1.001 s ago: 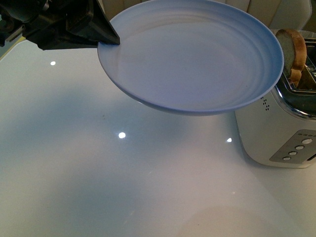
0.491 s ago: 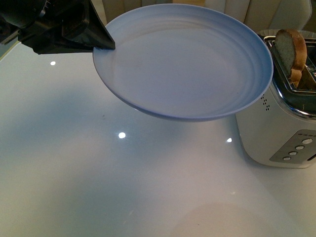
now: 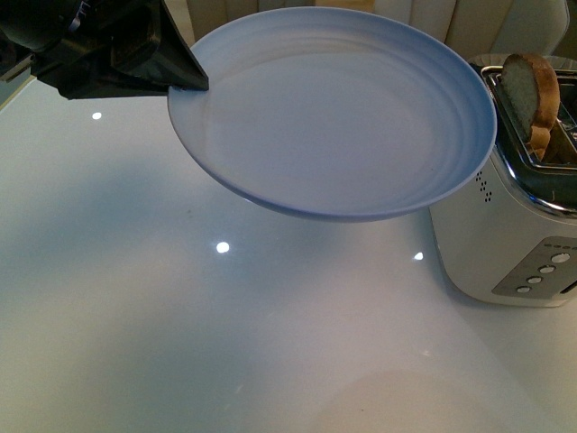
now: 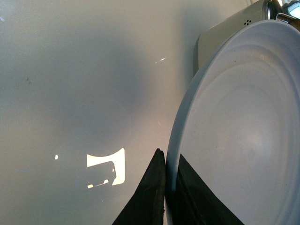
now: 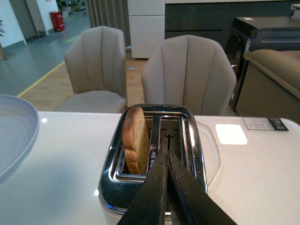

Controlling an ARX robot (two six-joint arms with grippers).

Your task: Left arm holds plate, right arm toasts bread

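Left gripper (image 4: 166,185) is clamped on the left rim of the plate (image 3: 334,117). The plate is held tilted in the air above the table (image 3: 135,316), just left of the toaster (image 3: 505,244). Bread (image 3: 527,90) stands in 1 toaster slot, top well proud. Right gripper (image 5: 167,157) is over the toaster, fingers pressed together on nothing.

Step judged: plate presented to receive the slice. Next move calls for the right fingers to be parted and set astride the crust.

Against 1.0 s ago, the plate has barely moved, and its rim is clear of the bread.
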